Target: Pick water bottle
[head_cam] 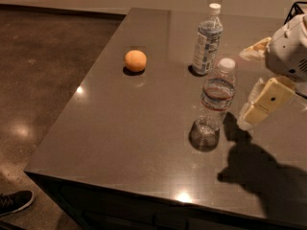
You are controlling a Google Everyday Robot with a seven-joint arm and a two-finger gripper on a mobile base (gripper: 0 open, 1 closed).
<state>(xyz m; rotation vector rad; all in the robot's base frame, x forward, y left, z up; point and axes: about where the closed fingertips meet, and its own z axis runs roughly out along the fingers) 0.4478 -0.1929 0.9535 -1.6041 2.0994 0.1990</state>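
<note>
water bottle [217, 102]: upright on the desk [120, 128], cap on
claw [259, 110]: just right of it, not touching
labelled bottle [207, 40]: behind
orange [135, 61]: well left

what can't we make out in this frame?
Camera view only:
- Gripper, right of the water bottle: one view doesn't settle its depth relative to the bottle.
- Arm: cut off by the right edge.
- Printed-label bottle: label text too small to read.
- Black object: partly hidden behind the arm, unidentifiable.
- Shoe: cut off by the left edge.
</note>
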